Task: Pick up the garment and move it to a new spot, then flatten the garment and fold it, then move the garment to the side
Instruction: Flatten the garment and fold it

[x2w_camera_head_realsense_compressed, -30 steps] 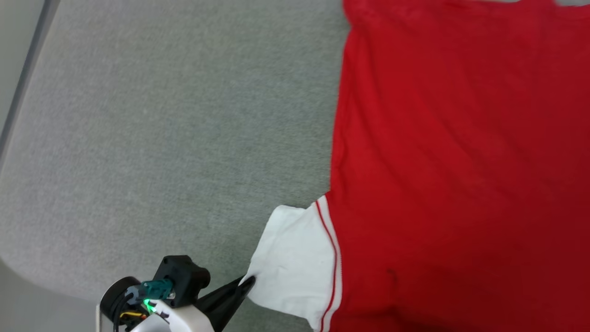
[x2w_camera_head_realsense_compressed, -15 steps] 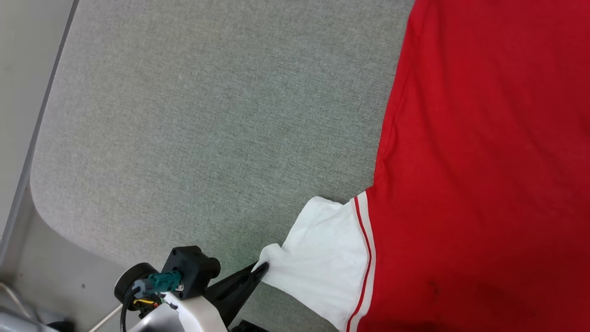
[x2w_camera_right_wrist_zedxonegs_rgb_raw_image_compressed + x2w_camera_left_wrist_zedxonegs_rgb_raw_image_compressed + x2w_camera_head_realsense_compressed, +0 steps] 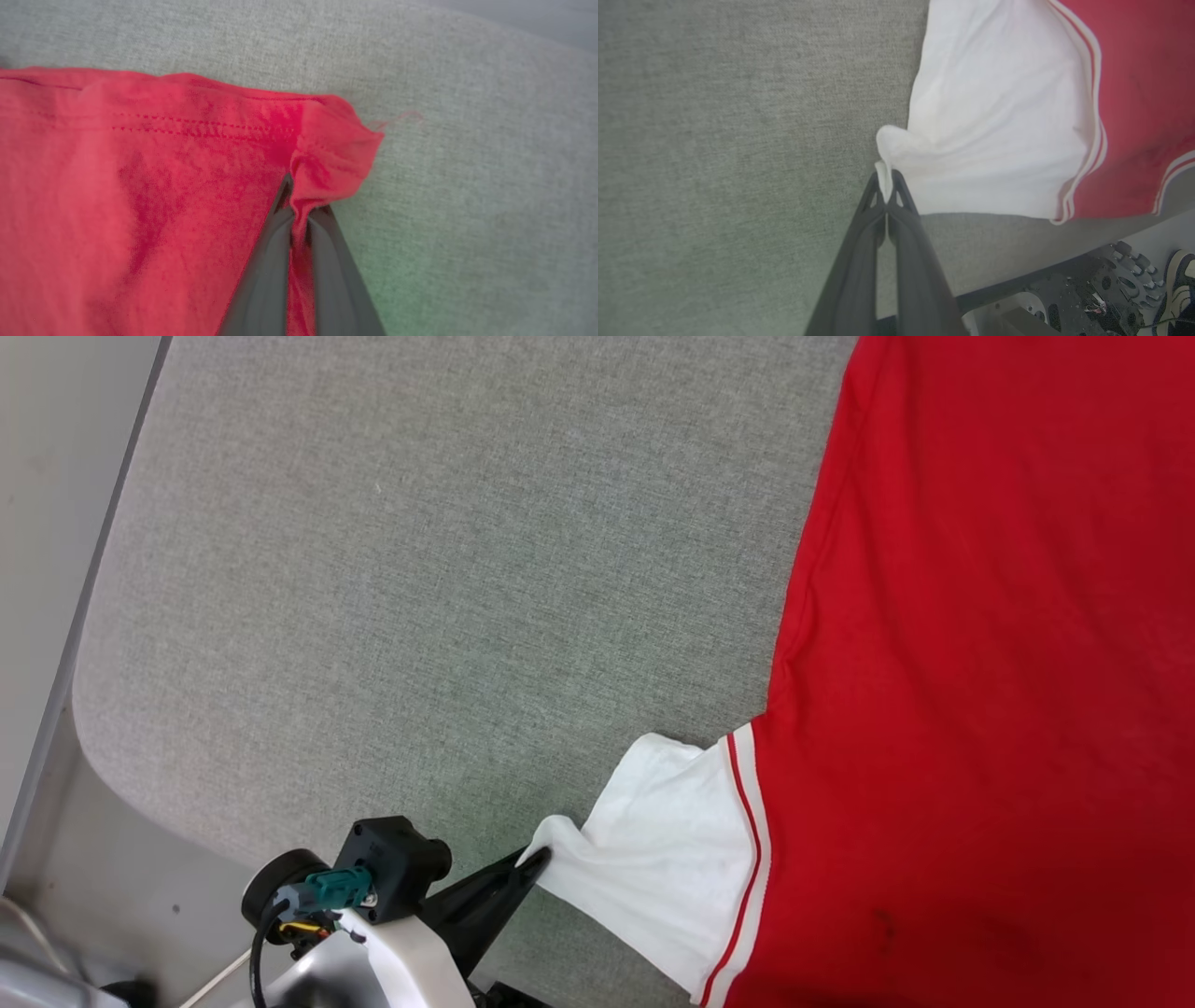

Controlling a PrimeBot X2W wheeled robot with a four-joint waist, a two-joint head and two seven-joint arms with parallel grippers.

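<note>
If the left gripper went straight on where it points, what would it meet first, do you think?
The white sleeve of the garment, whose bunched corner the left gripper pinches; beyond, probably the grey surface.

**Layout: both corners gripped**

garment (image 3: 980, 663) lies spread on the bench (image 3: 420, 569), right side in head view. Its sleeve (image 3: 672, 877) sticks out left, near the front edge. left claw (image 3: 537, 859) pinches the sleeve's outer corner. right claw (image 3: 299, 210) pinches a hem corner.

The right pincer (image 3: 299, 205) has its dark fingers pressed together on a bunched corner of the garment (image 3: 140, 196), which is red with a stitched hem. The cloth lies on a grey fabric-covered bench (image 3: 467, 196).
</note>
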